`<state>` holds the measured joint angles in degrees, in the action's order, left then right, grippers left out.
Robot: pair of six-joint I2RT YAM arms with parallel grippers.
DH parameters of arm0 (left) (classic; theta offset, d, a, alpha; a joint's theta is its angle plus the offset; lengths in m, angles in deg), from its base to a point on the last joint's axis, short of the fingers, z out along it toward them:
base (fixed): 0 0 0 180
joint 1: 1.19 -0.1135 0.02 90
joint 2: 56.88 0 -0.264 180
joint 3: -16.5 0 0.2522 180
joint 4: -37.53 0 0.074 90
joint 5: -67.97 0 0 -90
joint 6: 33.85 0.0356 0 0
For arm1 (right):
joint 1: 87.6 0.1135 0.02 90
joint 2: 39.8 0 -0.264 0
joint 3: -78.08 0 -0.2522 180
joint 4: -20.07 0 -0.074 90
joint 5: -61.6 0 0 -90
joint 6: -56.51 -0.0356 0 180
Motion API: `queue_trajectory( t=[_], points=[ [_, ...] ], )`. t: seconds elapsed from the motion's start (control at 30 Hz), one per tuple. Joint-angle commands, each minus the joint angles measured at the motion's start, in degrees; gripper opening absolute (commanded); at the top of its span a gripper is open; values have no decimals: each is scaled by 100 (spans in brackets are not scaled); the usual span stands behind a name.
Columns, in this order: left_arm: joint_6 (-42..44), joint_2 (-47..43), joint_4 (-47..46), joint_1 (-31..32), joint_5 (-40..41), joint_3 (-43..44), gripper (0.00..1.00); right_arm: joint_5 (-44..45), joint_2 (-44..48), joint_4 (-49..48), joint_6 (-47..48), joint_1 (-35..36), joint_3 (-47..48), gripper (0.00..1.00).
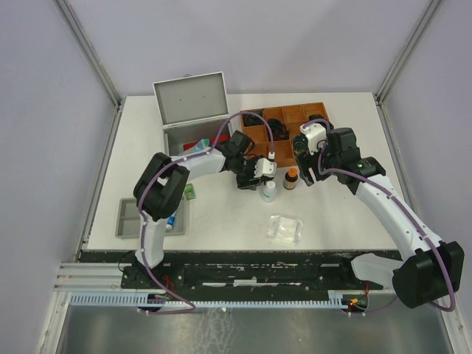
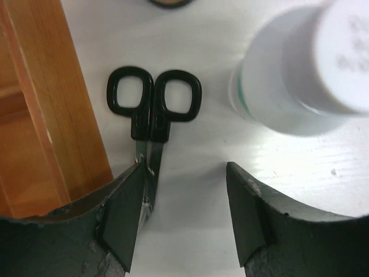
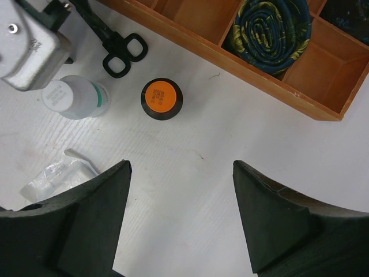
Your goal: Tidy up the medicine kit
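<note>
Left jaws apart, with the thin shiny blades of black-handled scissors (image 2: 151,127) by one side. Right jaws apart above smooth white counter (image 3: 190,173). Boxy grey metal medicine kit (image 1: 190,99), lid up, behind left jaws.

Both arms reach in from the near table edge toward the wooden tray (image 1: 289,116). The left arm (image 1: 193,166) folds at its elbow and stretches rightward, wrist tipped down, so the left gripper (image 2: 185,167) hangs just in front of the tray's near-left corner, jaws apart. The right arm (image 1: 391,210) leans in from the right, and the right gripper (image 3: 181,167) hovers before the tray's near edge, jaws spread wide, holding nothing
</note>
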<state>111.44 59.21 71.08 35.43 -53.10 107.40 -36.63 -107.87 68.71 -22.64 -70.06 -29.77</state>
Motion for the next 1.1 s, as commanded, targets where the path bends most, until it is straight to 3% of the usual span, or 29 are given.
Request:
queue_trajectory(
  t=[0.0,0.23,0.4,0.57,0.73,0.87,1.07],
  points=[
    [492,540,1161,-76,-539,957,64,-84,43,-44,72,-5,242,80],
    [514,777,1192,-103,-369,1165,64,-104,89,-51,101,-4,216,80],
    [684,812,1632,-104,-390,1230,56,-89,87,-33,127,-9,230,80],
    [736,344,1781,-100,-374,576,51,-91,98,-31,145,-8,229,80],
    [162,-227,1355,-103,-47,-113,50,-137,54,-9,145,-5,247,80],
    [-106,-446,1374,-109,426,-269,49,-150,40,2,143,-5,254,80],
    [-290,-796,1182,-106,344,-377,53,-151,39,10,154,-7,257,80]
  ],
)
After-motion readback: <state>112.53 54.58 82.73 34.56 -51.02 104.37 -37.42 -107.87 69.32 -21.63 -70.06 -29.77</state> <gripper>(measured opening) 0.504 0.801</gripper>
